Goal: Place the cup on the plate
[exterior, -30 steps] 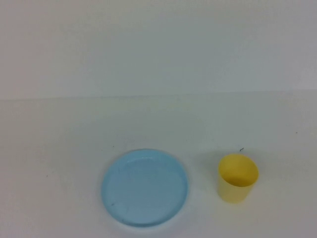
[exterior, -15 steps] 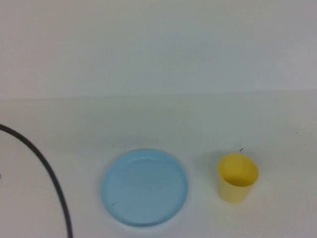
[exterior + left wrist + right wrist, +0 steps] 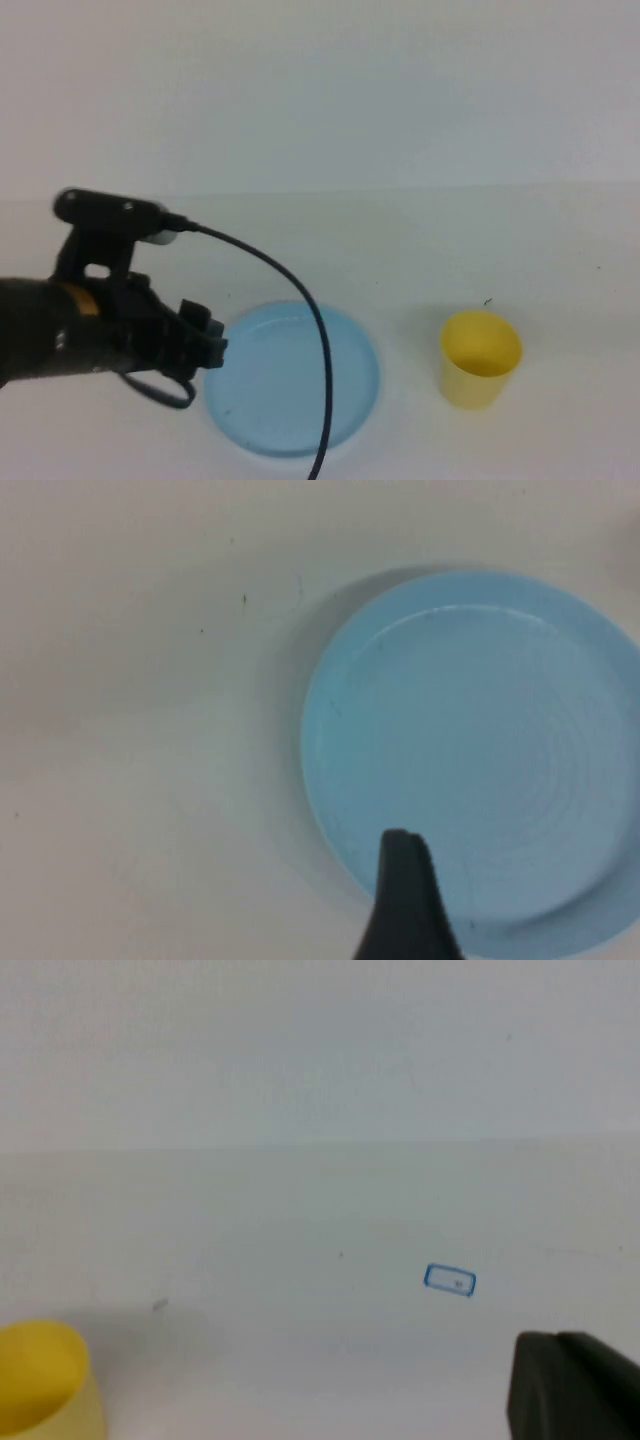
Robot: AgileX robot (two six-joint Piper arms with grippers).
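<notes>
We find the left gripper [image 3: 205, 340], apparently spread, at the plate's [image 3: 292, 378] left edge, the right gripper [image 3: 575, 1385] shut; reaching the upright cup [image 3: 480, 357] beyond remains.

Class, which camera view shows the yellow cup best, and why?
The high view: the whole cup stands upright on the table, right of the plate. The right wrist view catches only part of it at the frame's edge; the left wrist view shows none.
</notes>
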